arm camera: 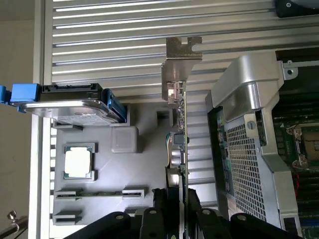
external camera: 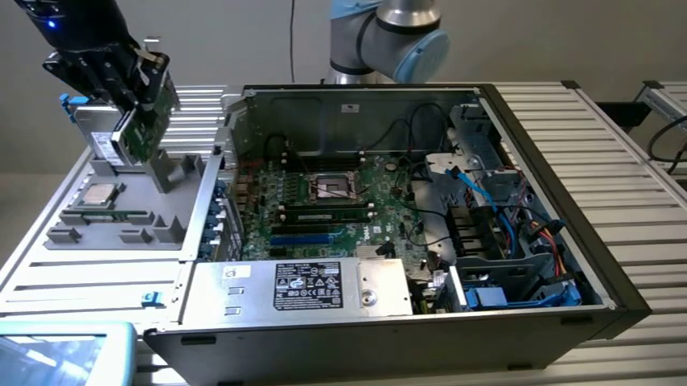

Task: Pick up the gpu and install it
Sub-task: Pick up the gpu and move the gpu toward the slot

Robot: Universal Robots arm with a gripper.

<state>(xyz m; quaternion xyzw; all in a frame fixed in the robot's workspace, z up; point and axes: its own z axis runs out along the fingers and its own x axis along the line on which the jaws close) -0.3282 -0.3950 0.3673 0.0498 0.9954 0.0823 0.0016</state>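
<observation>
- The gpu (external camera: 141,125) is held edge-up and tilted over the grey holder tray (external camera: 108,237), at the exterior view's left, well apart from the open computer case (external camera: 601,265).
- In the wrist view, its silver bracket (arm camera: 175,64) is at the end far from the gripper.
- The gripper (external camera: 143,80) has its fingers (arm camera: 160,199) pinching the gpu's board edge.
- The drive box (external camera: 100,141) stands just beside the gpu.
- The processor (external camera: 102,193) and memory stick (external camera: 108,215) lie in the tray.

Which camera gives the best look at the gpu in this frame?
The exterior view: it shows the broad side of the gpu, clamped in the gripper over the grey parts tray. The wrist view sees the card edge-on, a thin green strip with its silver bracket.
</observation>
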